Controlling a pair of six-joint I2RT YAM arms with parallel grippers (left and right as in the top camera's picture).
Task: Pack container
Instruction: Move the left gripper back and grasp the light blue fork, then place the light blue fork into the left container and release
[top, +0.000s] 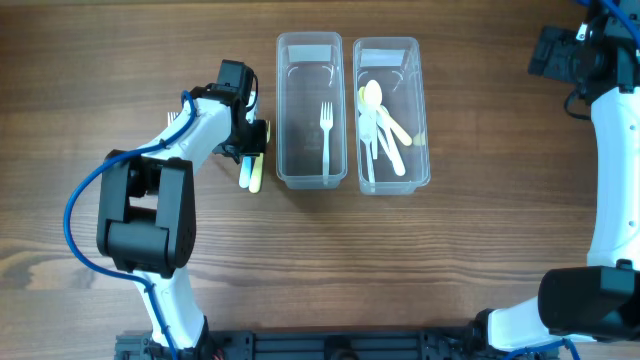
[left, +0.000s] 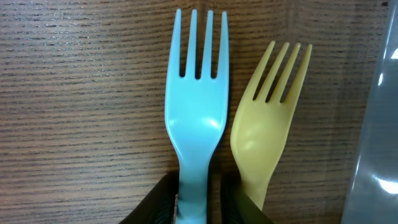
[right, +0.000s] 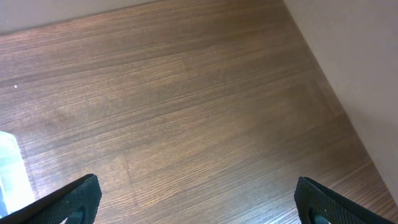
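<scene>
Fork (left: 196, 118), blue, parallel to container (top: 300, 100), tines away from robot.

The overhead view looks straight down from well above and takes in the whole table (top: 480, 250), with both arms' bases at its lower edge. The left wrist view sits very low and close. It faces down past the left fingers (left: 155, 208) at a blue fork (left: 194, 118) and a yellow fork (left: 264, 124), with the left box (left: 379, 124) at its right edge. Overhead shows that same pair small, just beside that box. The right wrist view hangs higher, tilted down over bare wood between the right fingers (right: 74, 199), and shares the table's right part with overhead.
</scene>
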